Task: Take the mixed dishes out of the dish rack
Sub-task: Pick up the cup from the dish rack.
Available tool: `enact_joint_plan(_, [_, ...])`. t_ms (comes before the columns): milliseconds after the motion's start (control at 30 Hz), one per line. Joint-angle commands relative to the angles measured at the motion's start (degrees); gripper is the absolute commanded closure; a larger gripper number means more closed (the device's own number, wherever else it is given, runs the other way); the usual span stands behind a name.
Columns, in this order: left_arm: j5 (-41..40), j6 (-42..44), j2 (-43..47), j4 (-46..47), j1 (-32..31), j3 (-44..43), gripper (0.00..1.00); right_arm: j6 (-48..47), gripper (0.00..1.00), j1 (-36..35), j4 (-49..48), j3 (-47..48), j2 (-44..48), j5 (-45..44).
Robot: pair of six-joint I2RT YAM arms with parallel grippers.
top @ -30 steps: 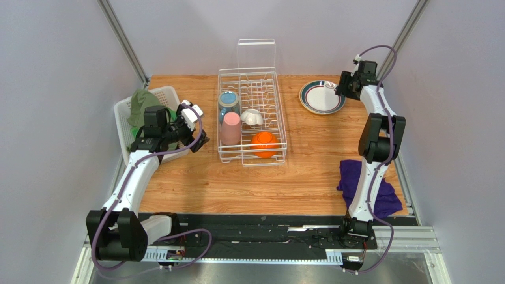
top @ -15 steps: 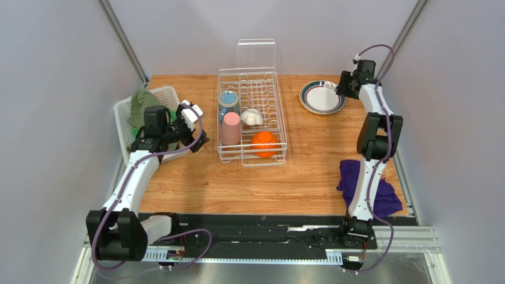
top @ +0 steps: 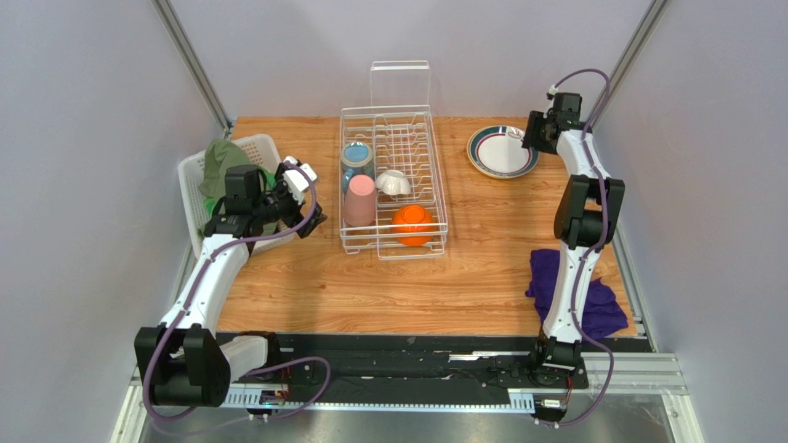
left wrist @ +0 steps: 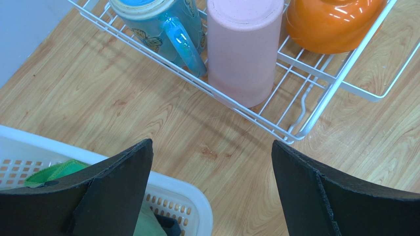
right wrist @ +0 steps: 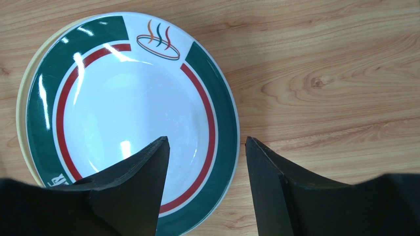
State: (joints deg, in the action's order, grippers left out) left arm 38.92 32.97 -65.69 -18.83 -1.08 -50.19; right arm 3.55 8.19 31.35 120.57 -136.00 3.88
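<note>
Wooden desk [top: 370,286] carries everything. Dish rack [top: 418,152] sits far-centre, its wire loop [top: 400,83] upright at the far end. White slatted basket [top: 190,175] is at the left edge with green cloth [top: 222,161] in it; purple cloth [top: 606,309] lies near-right. Dark-rimmed white plate [right wrist: 123,113] lies flat on the desk, far right of the rack, stacked on the pale yellow plate [right wrist: 19,105], of which only a sliver of rim shows. In the rack: orange bowl [left wrist: 330,24] upside down at the near end, pink cup [left wrist: 244,44] base up just left of it, blue patterned mug [left wrist: 157,22] beyond the pink cup, small white cup [top: 394,183] mid-rack. My left claw [left wrist: 211,147] is released, empty, over bare desk between the basket and the rack's near-left corner. My right claw [right wrist: 207,142] is released, empty, above the dark-rimmed plate's edge, not touching it.
</note>
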Motion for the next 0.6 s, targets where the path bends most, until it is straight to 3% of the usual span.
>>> enact_joint_plan(0, [1.16,1.66,0.04,1.34,0.20,0.80,0.02,-0.91,0.38,-0.98,0.02,2.74,-1.72,-0.71])
enact_joint_plan(567, [0.81,1.92,0.30,1.87,0.29,1.77,0.02,-1.00,0.38,-1.07,-0.42,2.65,-1.90,-2.39])
